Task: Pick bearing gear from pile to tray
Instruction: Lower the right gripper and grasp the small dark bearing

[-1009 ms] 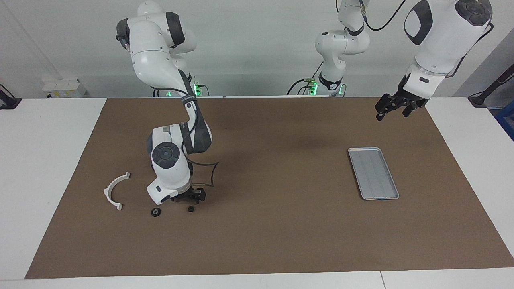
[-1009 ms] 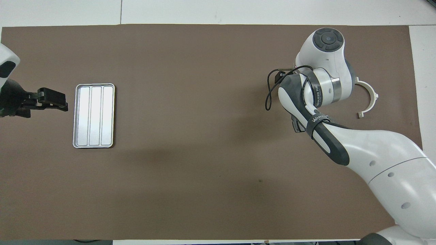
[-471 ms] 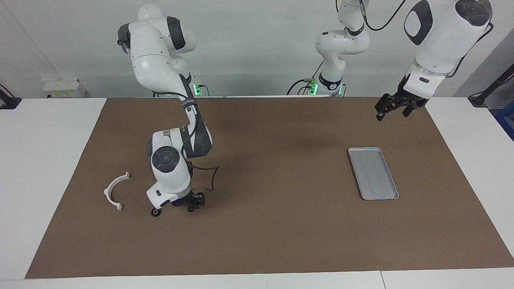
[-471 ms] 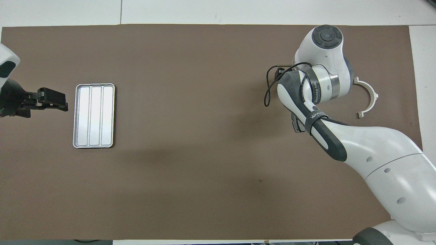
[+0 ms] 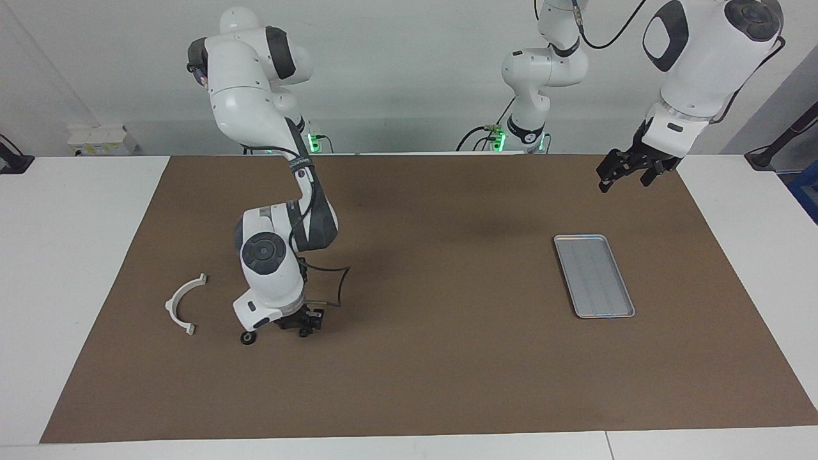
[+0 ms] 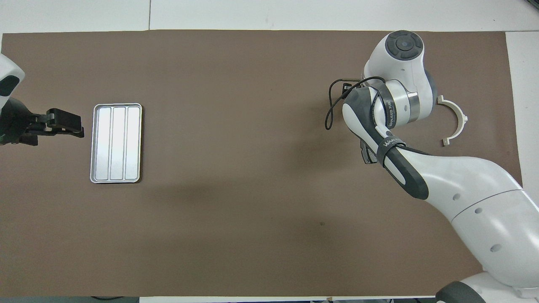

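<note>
I see the right gripper [image 5: 305,327] down at the brown mat [image 5: 422,358], at the right arm's end of the table, just beside the white half-ring plastic bracket [image 5: 183,304]. Its dark fingers sit right where a small black round piece lay on the mat, but I cannot tell whether they are spread, pressed together or pinching that piece; the wrist hides it from above. A second small black round gear piece [image 5: 246,338] lies on the mat between the bracket and that gripper, partly tucked under the white wrist housing. The shallow rectangular silver-grey metal tray [image 5: 594,275] with lengthwise ridges lies well apart from the bracket, toward the left arm's end. I see the left gripper [image 5: 627,174] waiting in the air near the tray, its fingers spread.
</note>
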`<state>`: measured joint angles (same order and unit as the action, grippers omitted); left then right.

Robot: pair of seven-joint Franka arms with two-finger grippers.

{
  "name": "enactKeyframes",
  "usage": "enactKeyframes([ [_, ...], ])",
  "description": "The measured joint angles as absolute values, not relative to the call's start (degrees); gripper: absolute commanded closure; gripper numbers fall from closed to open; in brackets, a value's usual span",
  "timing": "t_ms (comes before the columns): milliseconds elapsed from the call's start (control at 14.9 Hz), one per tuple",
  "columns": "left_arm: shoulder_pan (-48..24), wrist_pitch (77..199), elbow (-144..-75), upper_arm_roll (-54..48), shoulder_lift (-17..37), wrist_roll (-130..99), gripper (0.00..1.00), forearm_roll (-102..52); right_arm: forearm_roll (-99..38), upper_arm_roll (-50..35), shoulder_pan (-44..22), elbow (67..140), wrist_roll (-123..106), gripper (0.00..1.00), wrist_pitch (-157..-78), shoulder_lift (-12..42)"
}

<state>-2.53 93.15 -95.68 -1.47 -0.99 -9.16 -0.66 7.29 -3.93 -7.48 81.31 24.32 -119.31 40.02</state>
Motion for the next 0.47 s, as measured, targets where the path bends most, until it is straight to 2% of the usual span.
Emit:
enactKeyframes([
  [471, -2.53, 93.15, -95.68, -1.47, -0.99, -9.16, 0.00, -0.66, 6.95, -4.06, -7.81, 81.09, 25.38, 0.68, -119.64, 40.01],
])
